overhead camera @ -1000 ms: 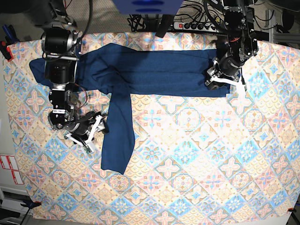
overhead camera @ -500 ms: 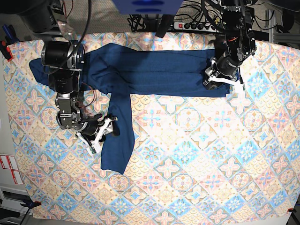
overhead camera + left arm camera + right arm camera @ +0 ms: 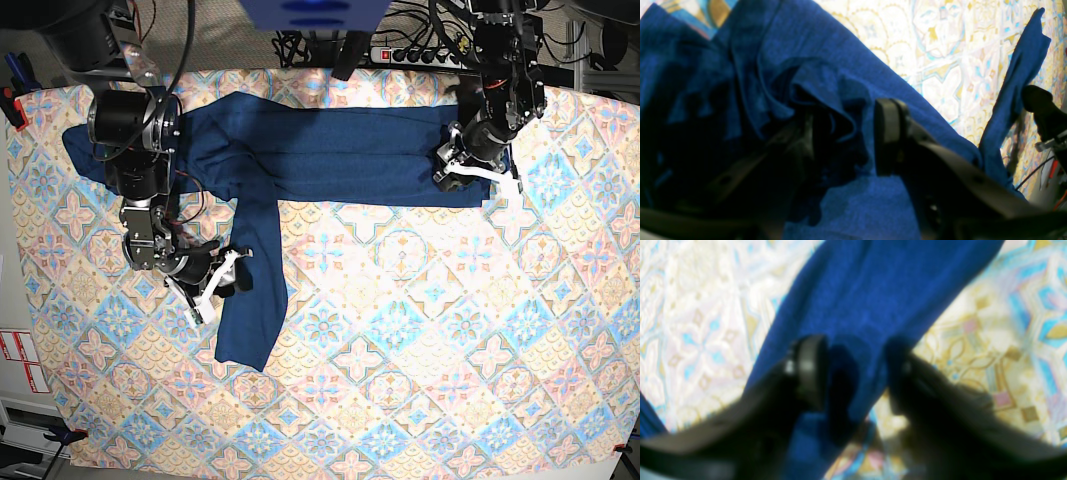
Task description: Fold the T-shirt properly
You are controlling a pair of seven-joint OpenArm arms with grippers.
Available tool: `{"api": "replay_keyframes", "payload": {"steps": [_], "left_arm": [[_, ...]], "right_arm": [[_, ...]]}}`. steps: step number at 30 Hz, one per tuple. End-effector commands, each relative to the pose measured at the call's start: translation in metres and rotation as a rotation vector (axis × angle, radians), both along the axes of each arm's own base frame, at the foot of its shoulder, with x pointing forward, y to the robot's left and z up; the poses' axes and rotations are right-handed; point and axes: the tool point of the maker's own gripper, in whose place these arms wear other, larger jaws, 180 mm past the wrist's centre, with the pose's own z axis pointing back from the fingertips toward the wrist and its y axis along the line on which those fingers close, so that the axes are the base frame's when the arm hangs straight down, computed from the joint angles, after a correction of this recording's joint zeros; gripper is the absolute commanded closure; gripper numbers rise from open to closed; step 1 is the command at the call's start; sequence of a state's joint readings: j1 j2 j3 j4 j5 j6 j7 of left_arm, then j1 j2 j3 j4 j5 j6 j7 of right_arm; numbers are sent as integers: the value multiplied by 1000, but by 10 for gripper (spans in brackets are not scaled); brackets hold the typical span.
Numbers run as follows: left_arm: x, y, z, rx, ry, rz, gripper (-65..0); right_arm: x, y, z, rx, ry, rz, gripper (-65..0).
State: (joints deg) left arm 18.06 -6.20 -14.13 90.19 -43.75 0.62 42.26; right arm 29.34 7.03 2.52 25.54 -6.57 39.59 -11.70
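Note:
The dark navy T-shirt [image 3: 330, 150] lies in a long folded band across the far side of the table. One sleeve [image 3: 250, 300] hangs down toward the near edge. My right gripper [image 3: 232, 275] is at the sleeve's left edge. In the right wrist view its fingers [image 3: 806, 370] close on a raised fold of the sleeve [image 3: 873, 290], gripper [image 3: 853, 370] not yet shut on it. My left gripper [image 3: 450, 170] is over the shirt's right end. In the left wrist view it [image 3: 846, 133] is part open above bunched fabric [image 3: 826, 86].
The pastel tile-patterned tablecloth [image 3: 420, 340] covers the whole table. A power strip and cables [image 3: 410, 55] lie beyond the far edge, beside a blue block [image 3: 310, 15]. Red clamps [image 3: 10, 100] hold the cloth at the left edge.
My right gripper has slid right onto the sleeve's edge and its fingers have closed in on the fabric. The left gripper has shifted only slightly, still part open over the shirt's end.

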Motion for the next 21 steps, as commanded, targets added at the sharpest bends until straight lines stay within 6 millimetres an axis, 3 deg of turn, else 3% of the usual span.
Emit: {"api": "replay_keyframes", "payload": {"steps": [1,6,8,11,18,21], "left_arm": [[7,1,8,-1,-32,-1,-229],[7,1,8,-1,-32,-1,-229],[6,3,8,4,-31,-3,-229],[6,3,8,5,-32,-3,-229],[1,4,6,8,-22,-4,-229],[1,4,6,8,-21,-5,-229]], "right_arm": [[3,3,2,-8,8,20,-131],[-11,25,-8,-45,33,118,0],[-21,29,-15,-64,42,151,-5],[-21,32,-9,-71,2,163,-4],[-9,38,27,-91,-163,182,-2],[-2,28,34,-88,-181,150,-6]]}}
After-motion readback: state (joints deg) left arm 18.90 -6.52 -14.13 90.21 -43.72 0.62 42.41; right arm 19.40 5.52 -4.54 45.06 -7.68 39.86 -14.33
